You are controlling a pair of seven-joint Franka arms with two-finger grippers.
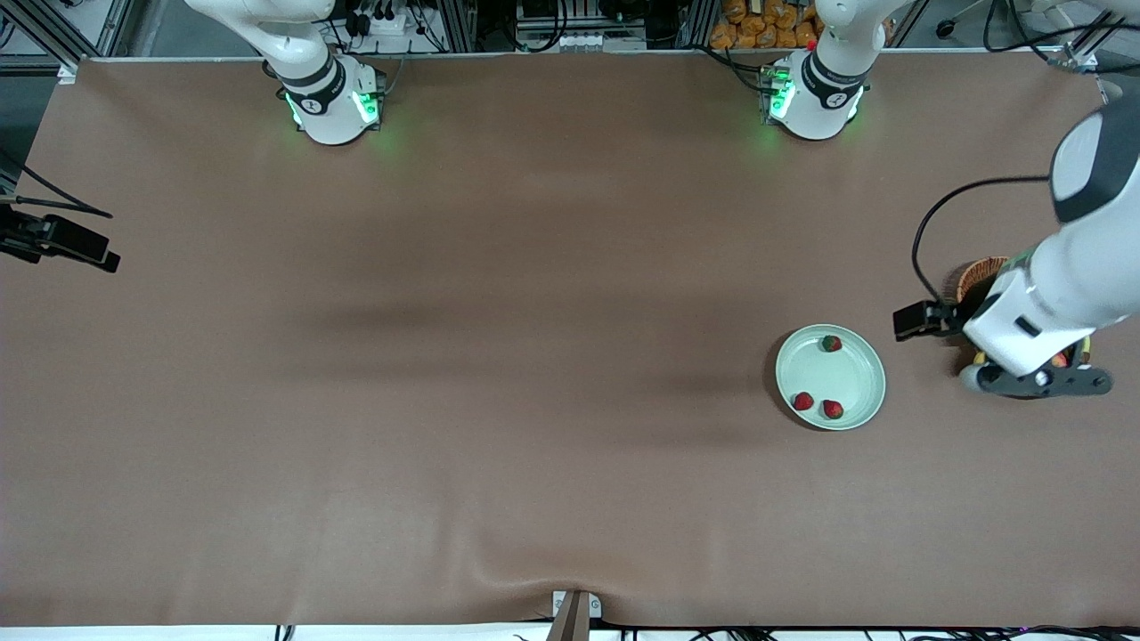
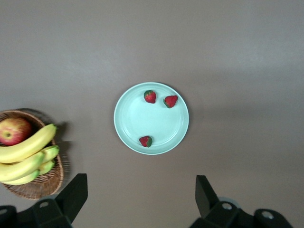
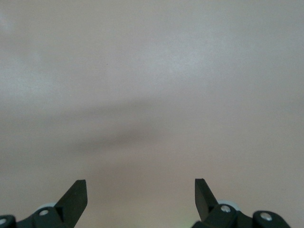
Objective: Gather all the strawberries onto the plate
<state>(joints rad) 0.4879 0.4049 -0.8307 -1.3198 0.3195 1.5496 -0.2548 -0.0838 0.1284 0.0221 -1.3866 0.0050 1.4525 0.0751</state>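
All three strawberries lie in the pale mint-green plate (image 1: 846,378) (image 2: 142,118), toward the left arm's end of the table. One strawberry (image 1: 831,343) (image 2: 146,141) rests at the rim farther from the front camera. The other two (image 1: 802,401) (image 1: 833,409) (image 2: 170,100) (image 2: 150,96) sit side by side at the nearer rim. My left gripper (image 1: 1038,383) (image 2: 141,178) hangs open and holds nothing, up over the wicker basket beside the plate. My right gripper (image 3: 140,183) is open over bare brown table, nothing between its fingers.
A brown wicker basket (image 1: 975,274) (image 2: 38,190) stands beside the plate, closer to the left arm's end of the table. It holds bananas (image 2: 26,152) and a red-yellow apple (image 2: 14,130). The left arm covers most of it in the front view.
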